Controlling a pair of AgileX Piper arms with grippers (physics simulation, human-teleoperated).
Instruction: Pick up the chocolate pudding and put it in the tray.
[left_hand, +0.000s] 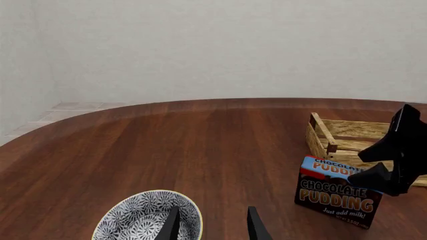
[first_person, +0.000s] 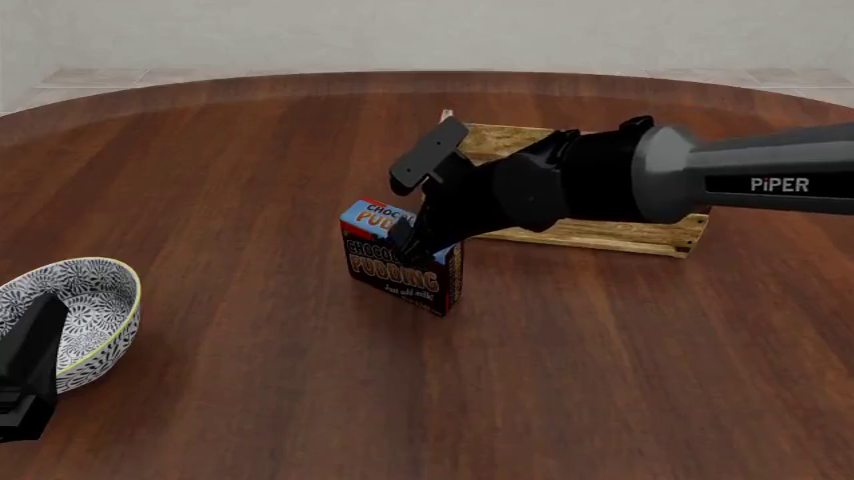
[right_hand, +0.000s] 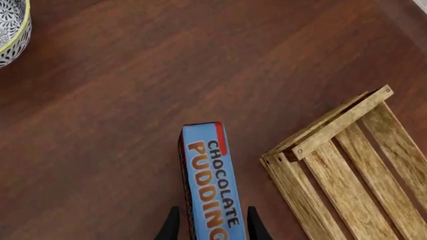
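Straddling the chocolate pudding (right_hand: 208, 187), the right gripper (right_hand: 209, 226) is spreading around its broad faces; carton looking light, stiff, crushable.

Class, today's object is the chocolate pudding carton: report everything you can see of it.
The chocolate pudding is a small rectangular carton that looks like printed cardboard, with a blue top and a dark brown and red front lettered "CHOCOLATE PUDDING" and "Just add milk!". It stands upright on the wooden table, just in front of the slatted tray, not in it. The right gripper straddles its top, one finger on each side.
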